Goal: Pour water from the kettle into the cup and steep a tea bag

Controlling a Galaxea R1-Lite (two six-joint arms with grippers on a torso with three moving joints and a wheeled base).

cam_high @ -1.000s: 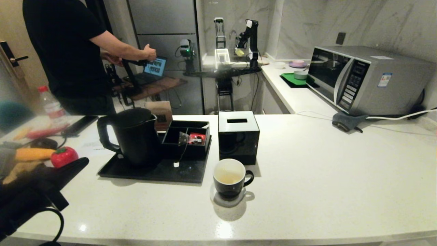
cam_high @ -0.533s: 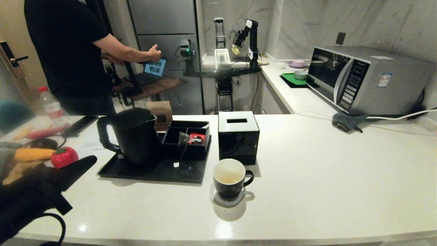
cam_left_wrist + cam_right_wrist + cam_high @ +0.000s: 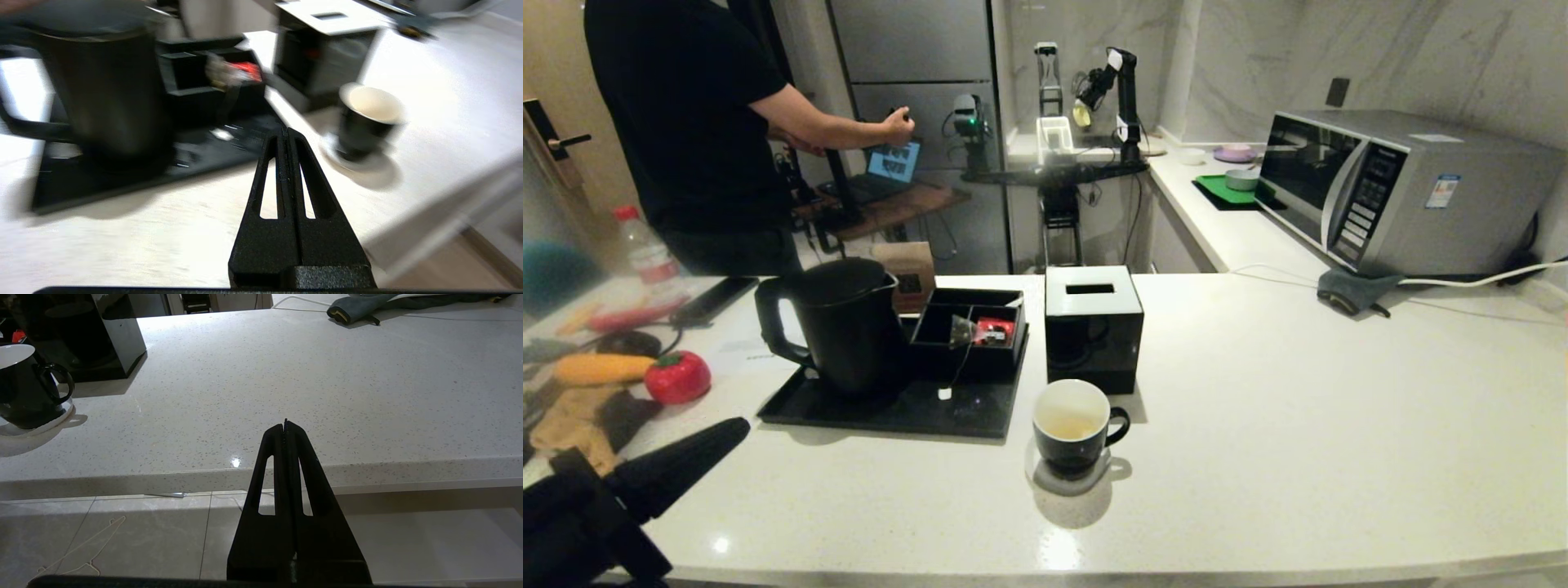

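The tall black kettle (image 3: 841,327) (image 3: 102,81) stands on a black tray (image 3: 890,416), its handle facing left. Beside it, a black compartment box holds the pale tea bag (image 3: 961,330) (image 3: 220,73); its string hangs over the box's front and the tag lies on the tray. The black cup (image 3: 1072,425) (image 3: 367,118) (image 3: 24,388) sits on a coaster right of the tray, handle to the right. Water is hidden. My left gripper (image 3: 737,429) (image 3: 288,131) is shut and empty, high above the counter's front left. My right gripper (image 3: 285,422), shut and empty, hangs before the counter's front edge.
A black tissue box (image 3: 1092,327) stands just behind the cup. A microwave (image 3: 1405,192) and a grey cloth (image 3: 1352,290) are at the back right. Toy fruit, including a red one (image 3: 676,377), lies at the left. A person (image 3: 686,122) stands behind the counter.
My left gripper has come forward from the toy fruit, over the counter's front left. The person's hand behind has shifted slightly right.
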